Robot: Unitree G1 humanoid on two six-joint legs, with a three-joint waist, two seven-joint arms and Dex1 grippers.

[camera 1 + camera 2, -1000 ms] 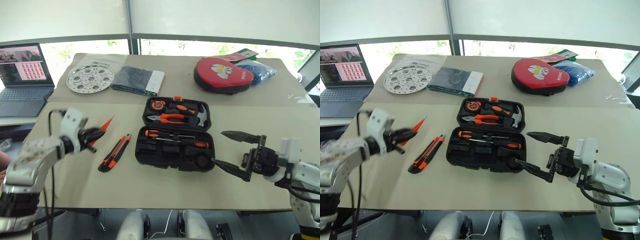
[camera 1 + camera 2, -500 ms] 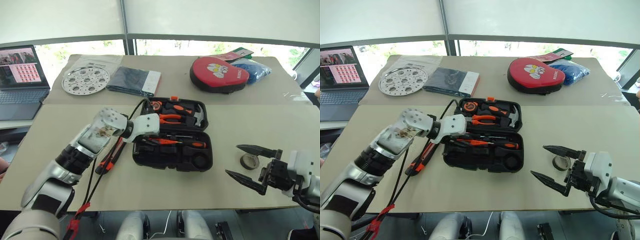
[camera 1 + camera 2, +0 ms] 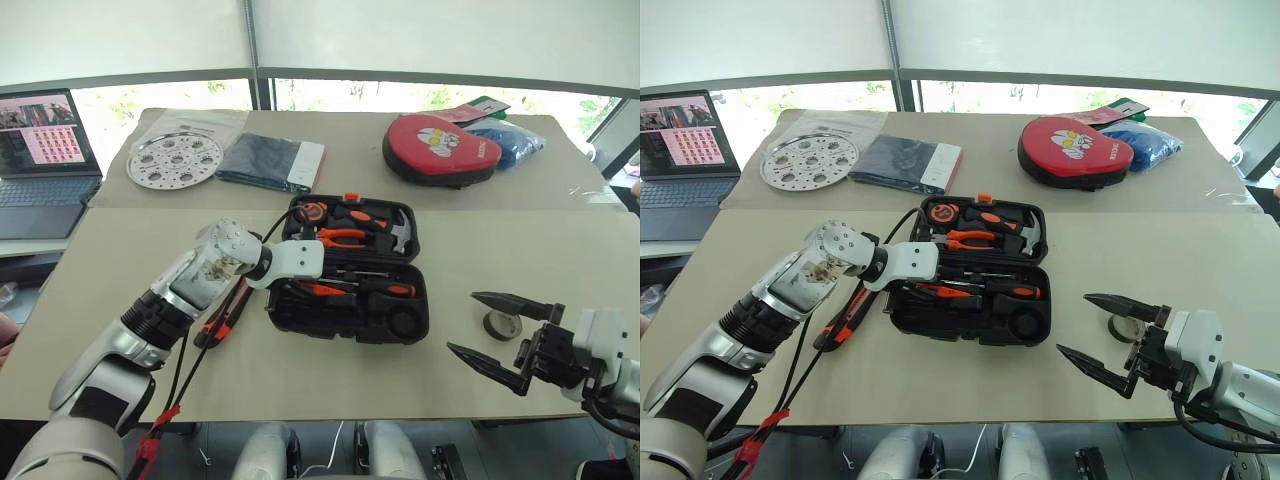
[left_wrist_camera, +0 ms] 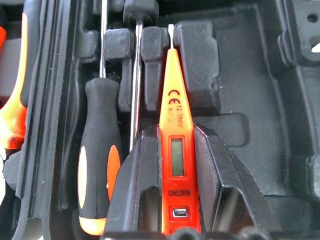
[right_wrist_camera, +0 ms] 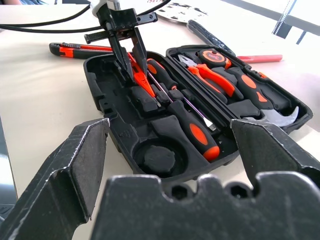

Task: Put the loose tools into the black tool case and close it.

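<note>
Since 1 second ago the left tool [image 3: 300,283] has swung from the open tabletop [image 3: 120,270] in over the black tool case [image 3: 347,268], carrying the slim orange tester screwdriver [image 4: 176,135] with it, and the right tool [image 3: 497,328] has pulled back from the case's corner toward the near edge.

Left eye view: the case lies open mid-tabletop, pliers [image 3: 340,236], hammer [image 3: 398,230] and tape measure [image 3: 316,210] in its far half. 1 utility knife [image 3: 222,312] lies just left of the case, partly under the left arm. A small dark tape ring [image 3: 500,324] sits on the tabletop between the right tool's spread, empty fingers.

Right eye view: a red oval pouch [image 3: 1076,152], a round metal plate [image 3: 807,160] and a dark folded packet [image 3: 906,164] sit on the far side.

Left wrist view: the left tool is clenched on the tester, whose tip points into a slot of the case; 1 long screwdriver [image 4: 99,165] lies seated beside it.

Right wrist view: the right tool's fingers stand wide apart, facing the case; another long screwdriver [image 5: 192,127] lies in the near half.
</note>
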